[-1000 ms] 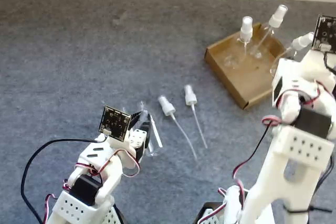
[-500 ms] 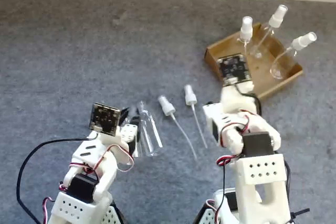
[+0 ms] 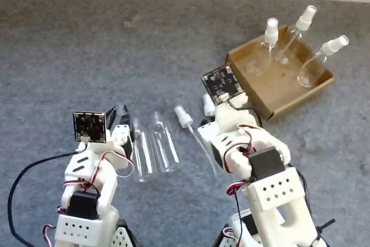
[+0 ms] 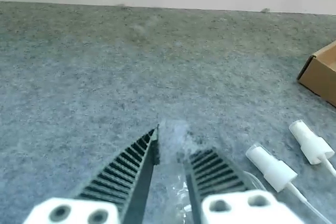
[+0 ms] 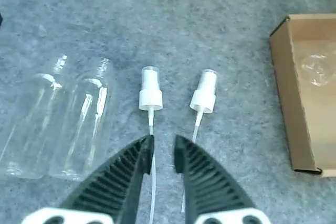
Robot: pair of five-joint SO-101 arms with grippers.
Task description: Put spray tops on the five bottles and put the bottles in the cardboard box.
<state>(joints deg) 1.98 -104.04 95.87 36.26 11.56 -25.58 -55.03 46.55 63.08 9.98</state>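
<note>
Spray tops (image 5: 149,95) — 2 loose — near right hand (image 5: 163,139), slightly open, empty

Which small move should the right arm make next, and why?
Probably lower the right gripper onto the spray top that lies next to the bottles: the jaws are only slightly open above its tube, and both bottles have no tops.

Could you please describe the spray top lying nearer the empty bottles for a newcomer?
Find the cardboard box, then look across the table to the two clear bottles lying side by side. Between them, the spray top you want lies right beside the bottles; the other spray top lies nearer the box.
</note>
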